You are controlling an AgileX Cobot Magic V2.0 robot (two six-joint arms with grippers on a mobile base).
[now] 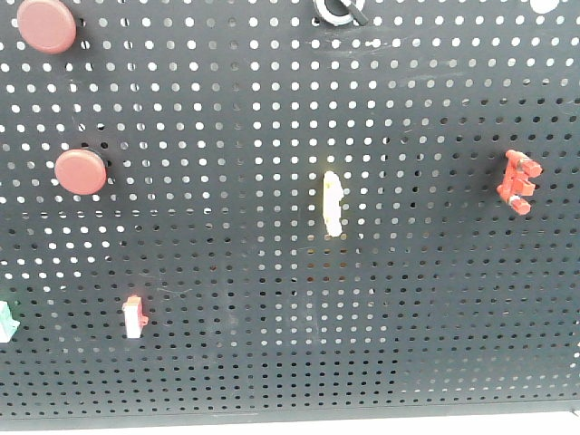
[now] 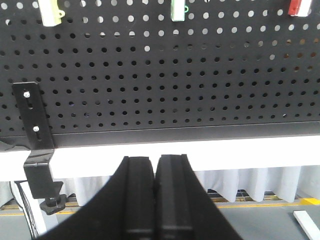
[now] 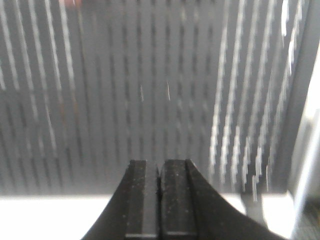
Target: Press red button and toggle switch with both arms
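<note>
In the front view two round red buttons sit on the black pegboard, one at the top left and one lower. The toggle switch, black with a pale ring, is cut off at the top edge. Neither arm shows in the front view. My left gripper is shut and empty, below the pegboard's bottom edge. My right gripper is shut and empty in front of the pegboard, which is streaked with vertical motion blur.
A pale yellow upright switch, a red blocky switch, a small red and white switch and a green part sit on the board. In the left wrist view a black bracket clamps the board's lower left.
</note>
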